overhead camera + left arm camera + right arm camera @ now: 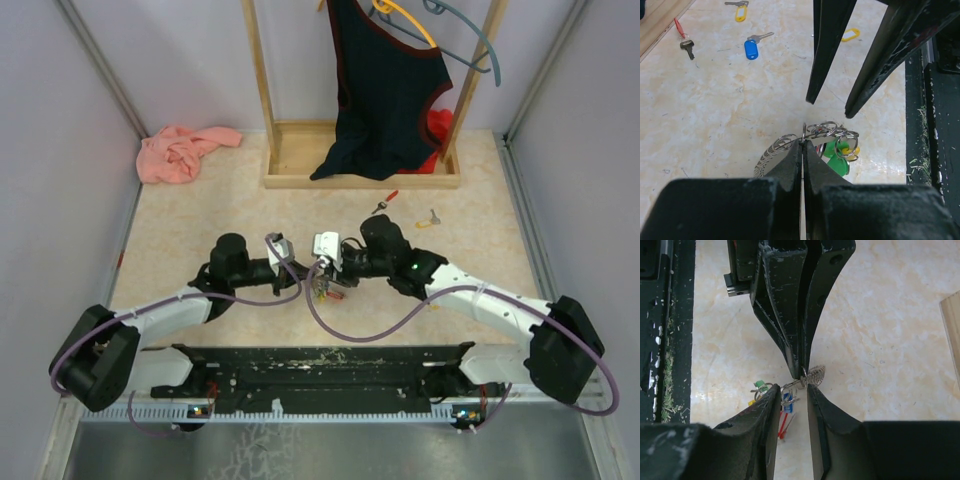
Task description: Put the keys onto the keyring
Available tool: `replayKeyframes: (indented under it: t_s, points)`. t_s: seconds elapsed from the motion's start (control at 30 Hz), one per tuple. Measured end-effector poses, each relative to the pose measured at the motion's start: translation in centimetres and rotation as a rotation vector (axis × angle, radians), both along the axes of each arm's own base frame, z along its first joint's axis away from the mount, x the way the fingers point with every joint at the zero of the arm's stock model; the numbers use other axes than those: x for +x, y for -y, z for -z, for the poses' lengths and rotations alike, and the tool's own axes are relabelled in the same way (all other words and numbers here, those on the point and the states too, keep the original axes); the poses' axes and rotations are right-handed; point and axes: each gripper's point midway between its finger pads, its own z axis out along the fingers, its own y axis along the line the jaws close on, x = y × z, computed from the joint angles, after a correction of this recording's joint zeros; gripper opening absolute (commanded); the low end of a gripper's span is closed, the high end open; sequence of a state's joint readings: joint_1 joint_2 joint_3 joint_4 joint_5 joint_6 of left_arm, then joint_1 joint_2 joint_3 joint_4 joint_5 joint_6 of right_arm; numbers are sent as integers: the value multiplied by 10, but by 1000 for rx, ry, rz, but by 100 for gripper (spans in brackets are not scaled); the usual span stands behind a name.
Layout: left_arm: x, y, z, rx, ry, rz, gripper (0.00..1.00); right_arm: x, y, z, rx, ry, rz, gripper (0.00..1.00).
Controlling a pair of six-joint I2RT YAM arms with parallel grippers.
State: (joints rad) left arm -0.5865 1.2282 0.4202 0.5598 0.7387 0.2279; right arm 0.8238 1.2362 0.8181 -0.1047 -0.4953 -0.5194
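Left hand (803, 142) pinches keyring (827, 131); right hand (792, 389) parted beside it.

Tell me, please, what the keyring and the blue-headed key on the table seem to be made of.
The keyring looks like bare steel wire, polished: thin silvery coils with bright glints. The blue-headed key seems to have a dull grey metal blade and a glossy plastic head, smooth and evenly coloured, though it is small here.
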Motion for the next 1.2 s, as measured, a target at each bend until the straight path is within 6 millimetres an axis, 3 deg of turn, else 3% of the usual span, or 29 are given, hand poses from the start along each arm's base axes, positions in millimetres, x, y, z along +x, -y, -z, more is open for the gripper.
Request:
replayKeyframes:
  t_s: [0.2, 0.6, 0.8, 0.97, 1.2]
  points:
    - [4, -2, 2, 6, 2, -25, 1, -1, 12, 1, 7, -12, 66, 31]
    - [14, -13, -1, 1, 24, -115, 1, 8, 51, 42, -76, -305, 497, 32]
    - [20, -19, -1, 0, 27, -169, 1, -4, 69, 76, -167, -361, 546, 32]
    - [29, -31, -2, -9, 35, -261, 1, -6, 74, 104, -256, -396, 556, 32]
    - [41, -46, -3, -21, 40, -377, 1, -4, 77, 122, -327, -402, 564, 32]
